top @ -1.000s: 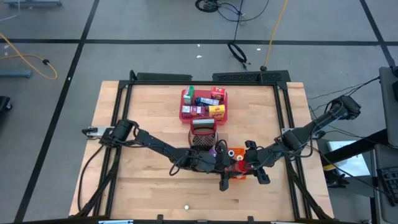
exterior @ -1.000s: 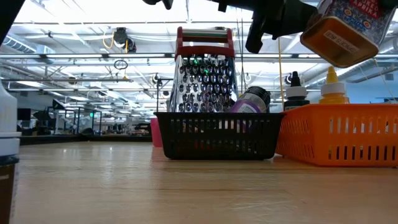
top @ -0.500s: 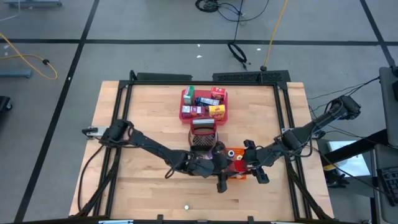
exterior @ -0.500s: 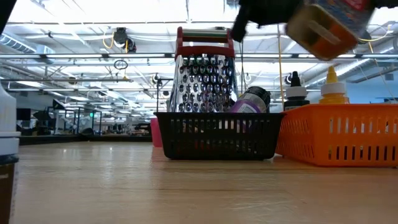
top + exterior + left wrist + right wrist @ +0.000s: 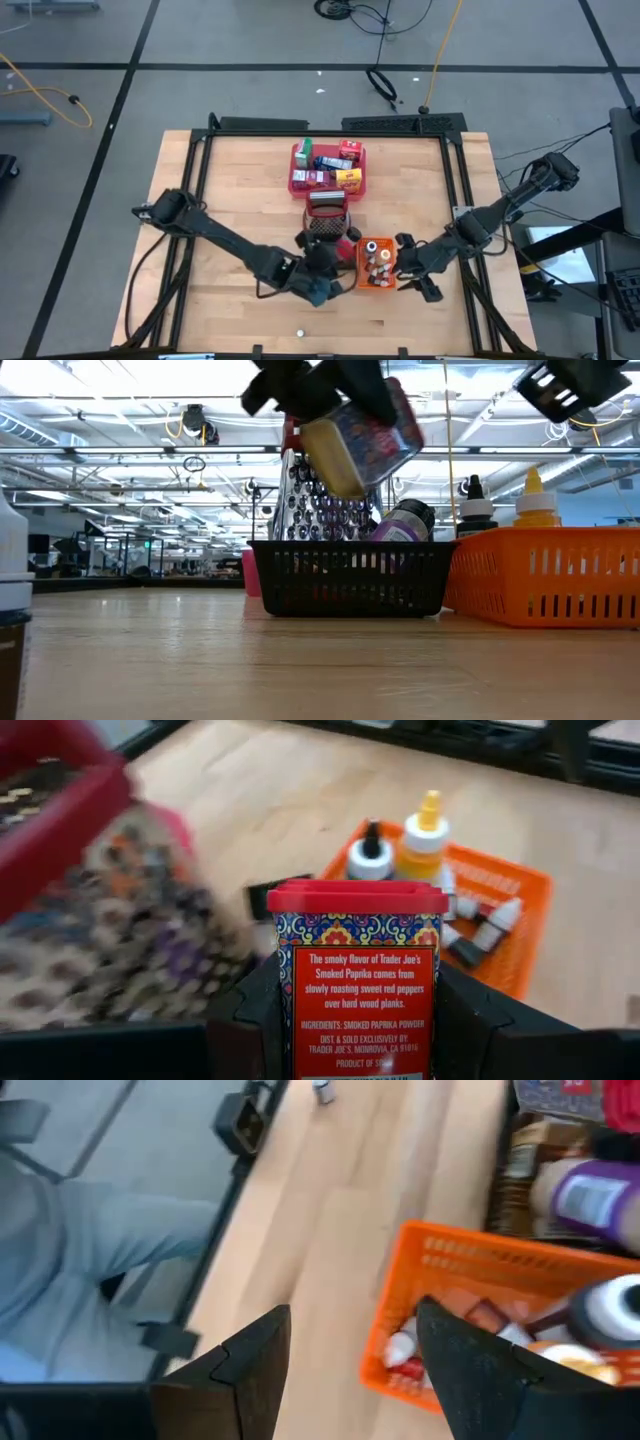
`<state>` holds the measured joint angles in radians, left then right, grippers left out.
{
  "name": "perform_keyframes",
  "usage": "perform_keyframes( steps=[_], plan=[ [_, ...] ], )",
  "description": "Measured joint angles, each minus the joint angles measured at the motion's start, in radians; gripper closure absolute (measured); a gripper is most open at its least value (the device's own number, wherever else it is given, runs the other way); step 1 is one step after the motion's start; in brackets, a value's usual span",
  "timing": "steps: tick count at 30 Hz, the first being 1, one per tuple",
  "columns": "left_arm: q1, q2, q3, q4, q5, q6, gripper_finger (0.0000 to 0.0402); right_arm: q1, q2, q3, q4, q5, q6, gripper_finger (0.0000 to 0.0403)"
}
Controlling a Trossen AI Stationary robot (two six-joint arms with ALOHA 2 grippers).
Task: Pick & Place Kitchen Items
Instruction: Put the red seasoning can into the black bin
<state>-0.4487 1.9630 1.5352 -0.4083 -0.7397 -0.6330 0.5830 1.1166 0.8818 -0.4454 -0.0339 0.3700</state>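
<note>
A smoked paprika tin (image 5: 355, 982) was held between the fingers of the left gripper (image 5: 355, 1020), in the air just beside the orange bin (image 5: 374, 262), on the wire-basket (image 5: 350, 575) side. The right gripper (image 5: 350, 1360) was kept wide apart w/ nothing in it, near the bin's opposite side.

pale wood table (image 5: 230, 190), orange plastic bin (image 5: 545, 575)

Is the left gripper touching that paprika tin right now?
Touching. In the left wrist view the left gripper has its dark fingers pressed against both sides of the paprika tin, and the low view shows it carried clear above the table.
</note>
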Motion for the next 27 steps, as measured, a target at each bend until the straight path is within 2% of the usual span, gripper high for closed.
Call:
perform_keyframes(
  steps=[7,14,17,27],
  plan=[
    [-0.013,-0.003,-0.006,-0.175,-0.053,-0.145,0.0240,0.009,0.000,0.000,-0.004,0.004,-0.001,0.0193],
    [-0.014,-0.003,-0.097,-0.180,-0.130,-0.207,0.0240,0.009,0.000,0.000,-0.004,0.005,-0.016,0.0193],
    [-0.016,-0.003,-0.162,-0.104,-0.128,-0.197,0.0240,0.009,0.000,0.000,-0.001,0.008,-0.019,0.0193],
    [-0.016,-0.003,-0.363,0.358,-0.173,-0.018,0.0240,0.008,0.001,0.000,0.001,0.011,-0.020,0.0193]
  ],
)
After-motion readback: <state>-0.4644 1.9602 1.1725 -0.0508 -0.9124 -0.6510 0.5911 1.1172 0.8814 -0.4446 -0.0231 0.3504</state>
